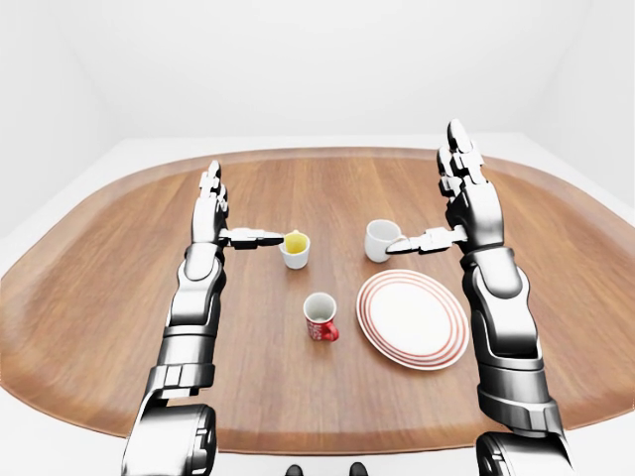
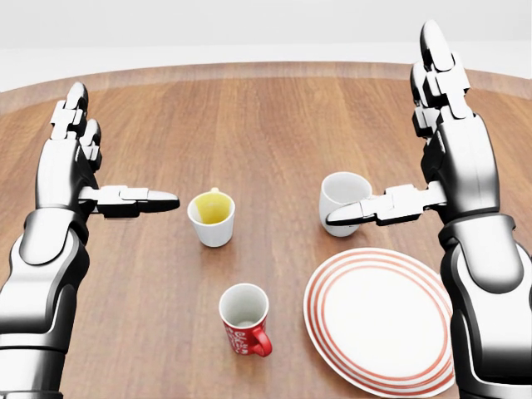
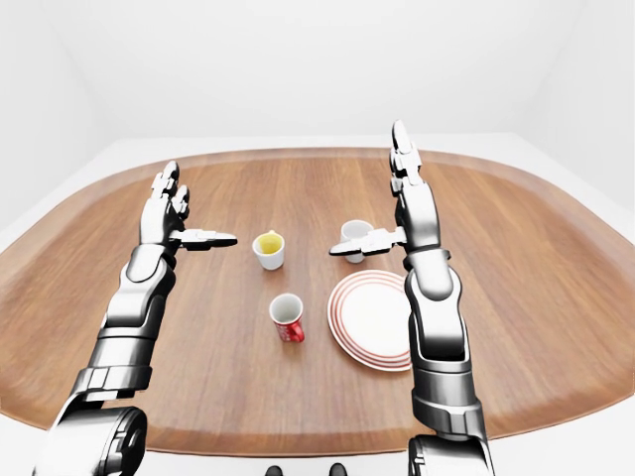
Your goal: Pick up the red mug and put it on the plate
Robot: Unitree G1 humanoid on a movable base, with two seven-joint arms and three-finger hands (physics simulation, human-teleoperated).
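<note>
The red mug (image 2: 243,320) stands upright on the wooden table, low in the head view, with its handle to the lower right. The white plate with red rings (image 2: 378,320) lies just right of it, bare. My left hand (image 2: 112,162) is open and empty, fingers pointing up and thumb held out toward the right, up and left of the mug. My right hand (image 2: 391,141) is open and empty too, raised above the plate's upper edge, with its thumb (image 2: 374,208) pointing left. Neither hand touches the mug.
A white cup with a yellow inside (image 2: 212,218) stands above the red mug, near my left thumb. A plain white mug (image 2: 339,195) stands just behind my right thumb. The oval table's (image 1: 99,297) rim curves round all of it, with white floor beyond.
</note>
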